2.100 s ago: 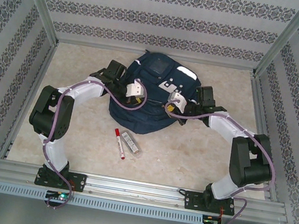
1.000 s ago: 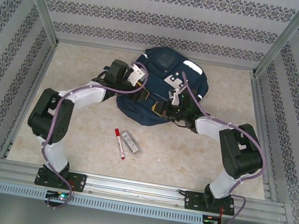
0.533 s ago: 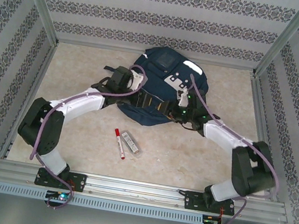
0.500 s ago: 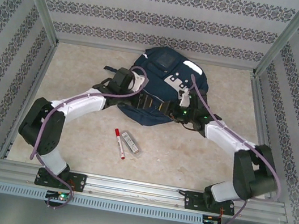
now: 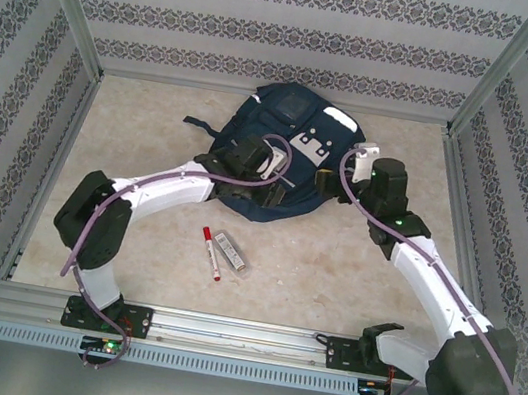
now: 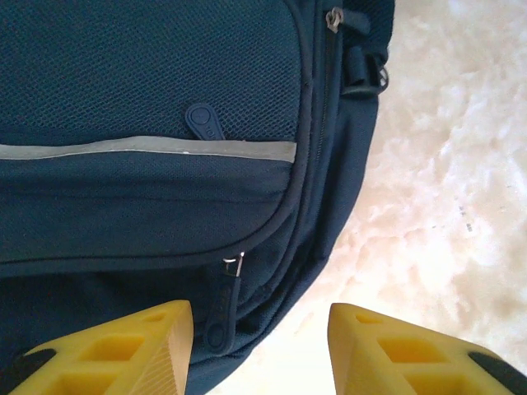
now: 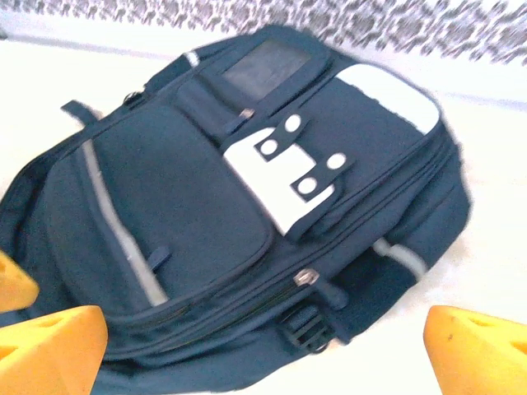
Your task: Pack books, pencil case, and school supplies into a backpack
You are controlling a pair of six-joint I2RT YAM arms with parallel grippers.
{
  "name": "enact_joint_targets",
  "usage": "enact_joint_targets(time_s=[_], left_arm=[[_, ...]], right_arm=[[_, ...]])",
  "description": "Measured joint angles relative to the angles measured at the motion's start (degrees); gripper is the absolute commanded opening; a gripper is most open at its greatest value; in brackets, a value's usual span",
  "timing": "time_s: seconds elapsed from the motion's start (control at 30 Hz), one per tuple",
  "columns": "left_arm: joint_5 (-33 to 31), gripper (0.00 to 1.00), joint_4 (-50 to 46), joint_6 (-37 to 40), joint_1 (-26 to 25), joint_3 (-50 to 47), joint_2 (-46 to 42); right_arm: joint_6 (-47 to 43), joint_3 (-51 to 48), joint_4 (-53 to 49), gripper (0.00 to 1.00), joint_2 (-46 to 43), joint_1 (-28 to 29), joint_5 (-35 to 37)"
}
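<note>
Right tool now beside closed backpack

Navy backpack had a white patch, a grey-white tab with dark dots, and a pale grey stripe across the mesh pocket (zip pulls were navy too). The marker was white with a red cap. The case was clear, dark and white inside. The table was mottled beige, marble-like. The walls were pale with dark floral bands. The arms were white and black. Left gripper fingers were yellow, right gripper fingers orange-yellow.
</note>
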Motion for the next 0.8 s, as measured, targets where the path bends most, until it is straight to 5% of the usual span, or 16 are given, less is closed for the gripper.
enact_joint_targets(time_s=[0.47, 0.8], left_arm=[[-6.4, 0.47, -12.3, 3.6, -2.1, 9.7, 9.3], [-9.4, 0.00, -15.1, 6.9, -2.4, 12.8, 13.5]], right_arm=[[-3.5, 1.4, 1.3, 0.97, 4.5, -1.8, -6.7], [-14.0, 1.8, 5.4, 0.86, 9.3, -1.8, -15.2]])
